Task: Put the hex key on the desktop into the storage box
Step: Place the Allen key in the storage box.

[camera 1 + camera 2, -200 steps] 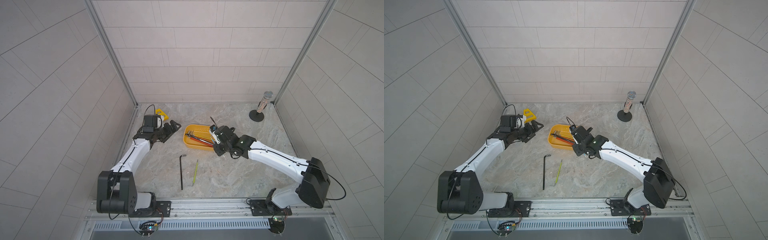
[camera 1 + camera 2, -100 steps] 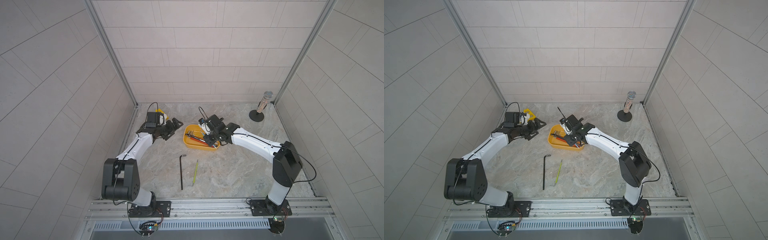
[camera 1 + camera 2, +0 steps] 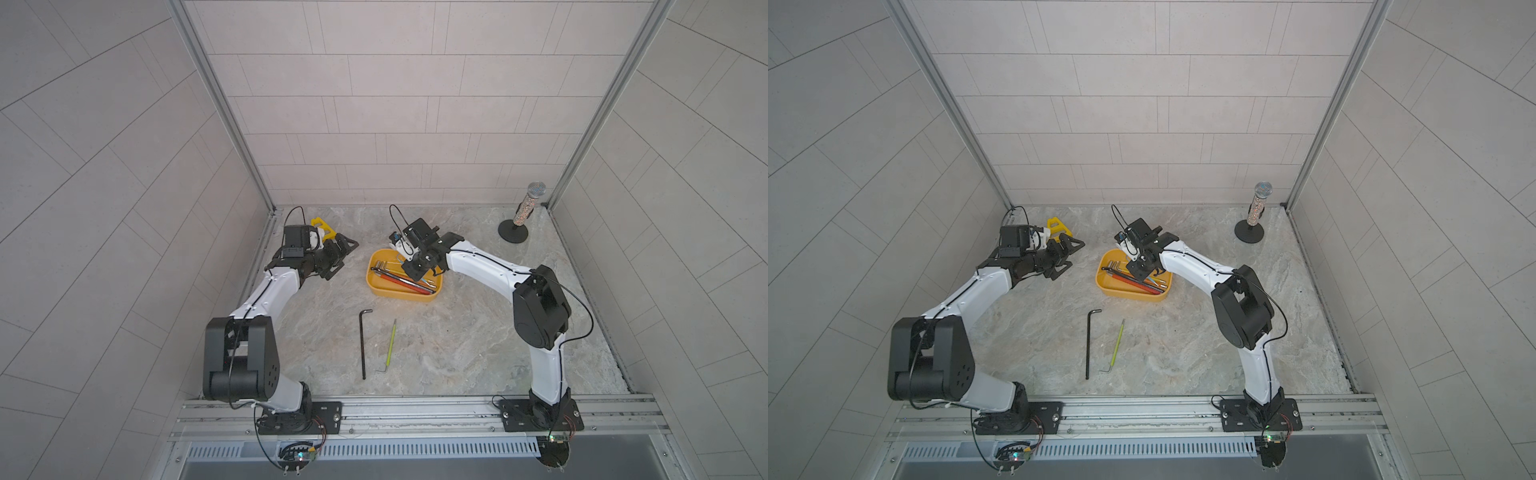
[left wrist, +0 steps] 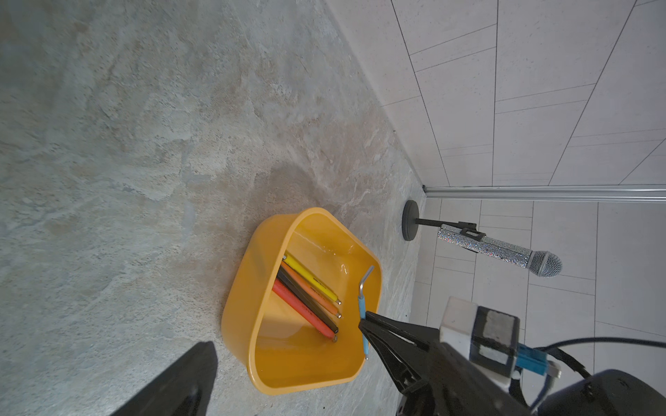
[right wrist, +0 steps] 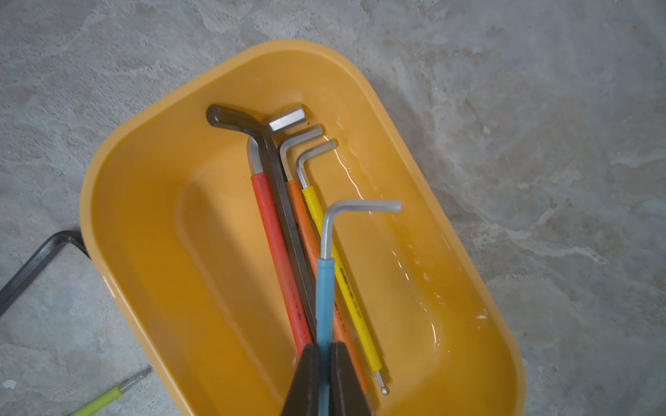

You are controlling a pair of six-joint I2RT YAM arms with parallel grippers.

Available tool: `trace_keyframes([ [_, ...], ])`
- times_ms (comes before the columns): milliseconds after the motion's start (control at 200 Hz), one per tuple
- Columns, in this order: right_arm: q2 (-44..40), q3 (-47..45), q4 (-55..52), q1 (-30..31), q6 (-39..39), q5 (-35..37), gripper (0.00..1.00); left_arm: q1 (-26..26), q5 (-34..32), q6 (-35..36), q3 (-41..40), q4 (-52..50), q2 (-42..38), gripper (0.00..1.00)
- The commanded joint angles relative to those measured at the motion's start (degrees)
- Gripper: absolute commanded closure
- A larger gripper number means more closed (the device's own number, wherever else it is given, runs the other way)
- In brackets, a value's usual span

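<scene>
Over storage box [image 5: 137, 223] | right jaws moved rearward, clenching blue hex key [image 5: 323, 288] | left jaws released

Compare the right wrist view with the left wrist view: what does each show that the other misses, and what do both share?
Only the right wrist view: the bent heads of the keys lying in the storage box, plus a black hex key and a green hex key outside it.
Only the left wrist view: the microphone on its stand and the tiled wall.
Both: the desktop, the storage box with coloured keys inside, and the blue hex key pinched in the shut right gripper.
</scene>
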Motion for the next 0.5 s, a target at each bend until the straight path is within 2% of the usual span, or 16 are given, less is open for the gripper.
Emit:
trace_keyframes([
  [0, 1.88, 2.34, -1.74, -0.56, -2.89, 0.41, 1.00, 0.32, 0.61, -0.14, -0.79, 1.10, -0.29, 0.01],
  [260, 6.22, 5.85, -2.02, -0.90, -5.94, -2.70, 1.00, 0.44, 0.32, -0.01, -0.73, 0.97, -0.03, 0.01],
  [495, 9.99, 8.87, -3.60, -0.89, -6.02, -2.69, 1.00, 0.48, -0.03, 0.07, -0.79, 0.85, 0.18, 0.02],
])
